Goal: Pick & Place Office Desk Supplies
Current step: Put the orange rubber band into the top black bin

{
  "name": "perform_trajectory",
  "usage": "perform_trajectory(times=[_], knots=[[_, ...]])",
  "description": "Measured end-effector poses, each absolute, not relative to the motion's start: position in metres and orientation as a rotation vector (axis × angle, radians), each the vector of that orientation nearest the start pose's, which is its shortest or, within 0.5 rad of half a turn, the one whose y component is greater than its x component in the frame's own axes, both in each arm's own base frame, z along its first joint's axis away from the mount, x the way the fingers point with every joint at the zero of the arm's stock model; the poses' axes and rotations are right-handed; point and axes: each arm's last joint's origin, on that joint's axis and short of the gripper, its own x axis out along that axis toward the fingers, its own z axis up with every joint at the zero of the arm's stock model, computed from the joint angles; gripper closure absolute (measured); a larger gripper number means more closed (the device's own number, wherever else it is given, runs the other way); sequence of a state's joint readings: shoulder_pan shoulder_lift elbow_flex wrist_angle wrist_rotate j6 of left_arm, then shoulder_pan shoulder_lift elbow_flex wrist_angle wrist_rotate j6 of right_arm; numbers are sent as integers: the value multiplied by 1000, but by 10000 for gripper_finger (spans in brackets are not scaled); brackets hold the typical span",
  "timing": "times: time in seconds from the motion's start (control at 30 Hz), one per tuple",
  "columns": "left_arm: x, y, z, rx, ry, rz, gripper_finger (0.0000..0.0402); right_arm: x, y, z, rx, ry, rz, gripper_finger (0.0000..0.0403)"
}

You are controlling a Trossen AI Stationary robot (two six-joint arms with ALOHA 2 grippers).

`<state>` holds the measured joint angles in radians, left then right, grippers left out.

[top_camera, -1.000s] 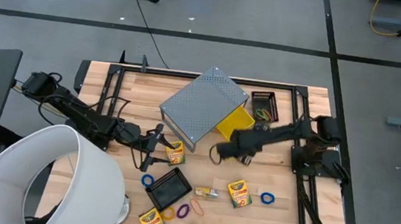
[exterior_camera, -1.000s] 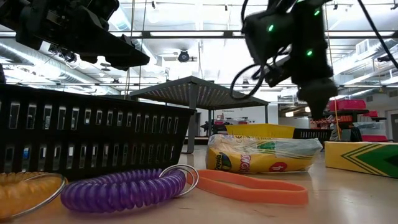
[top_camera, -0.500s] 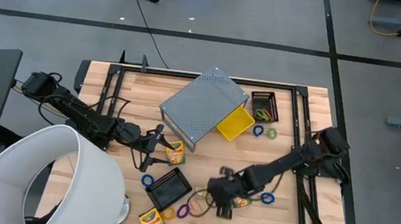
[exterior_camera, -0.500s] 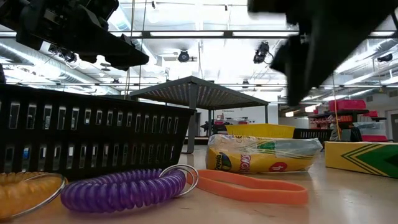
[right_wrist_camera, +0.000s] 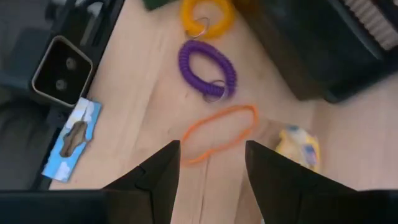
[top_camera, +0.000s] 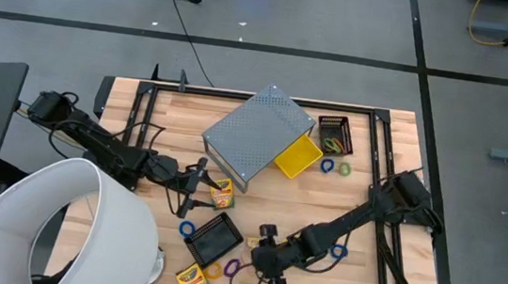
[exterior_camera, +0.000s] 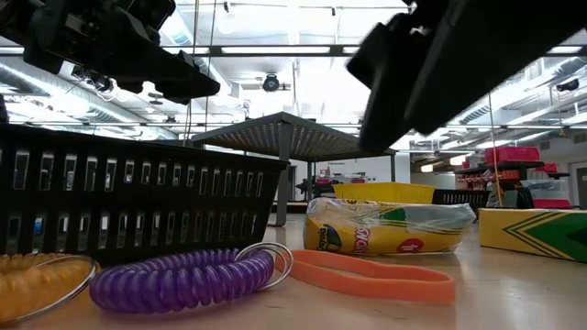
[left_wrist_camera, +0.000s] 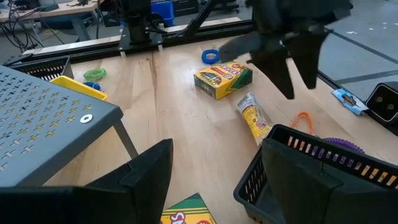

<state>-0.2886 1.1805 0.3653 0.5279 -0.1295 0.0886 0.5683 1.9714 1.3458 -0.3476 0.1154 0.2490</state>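
My right gripper (top_camera: 266, 257) is open and hovers above the near middle of the table. In its wrist view (right_wrist_camera: 211, 152) the thin orange loop (right_wrist_camera: 217, 134) lies flat on the wood just beyond the fingers. The purple coil loop (right_wrist_camera: 208, 68), the yellow coil loop (right_wrist_camera: 207, 12) and the small multicoloured packet (right_wrist_camera: 298, 143) lie near it. My left gripper (top_camera: 195, 185) is open and waits over a crayon box (top_camera: 221, 194). More crayon boxes (top_camera: 303, 245) (top_camera: 192, 280) and blue loops (top_camera: 186, 229) (top_camera: 339, 251) lie on the table.
A black mesh basket (top_camera: 214, 238) stands beside the loops. A grey perforated stand (top_camera: 257, 133), a yellow bin (top_camera: 297, 156) and a small black basket (top_camera: 333, 131) sit at the far side, with green and blue loops (top_camera: 334, 168) near them. The big white cylinder (top_camera: 75, 227) fills the near left.
My right arm has swung from beside the yellow bin toward the table's near edge and slightly left. It has come to hang over the orange loop and the packet. The left arm has kept still, and nothing on the table has moved.
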Motion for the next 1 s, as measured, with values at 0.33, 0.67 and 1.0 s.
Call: perform_trajectory(times=[0.33,0.67,1.0], knots=[[215,-60,182,135,281,-169,151,372,243,153,-352,1124,372,215],[215,-60,181,124,289,-167,151,375,259,143,-406,1110,426,222],[215,-60,181,119,290,-166,151,373,259,131,-469,1144,417,285]])
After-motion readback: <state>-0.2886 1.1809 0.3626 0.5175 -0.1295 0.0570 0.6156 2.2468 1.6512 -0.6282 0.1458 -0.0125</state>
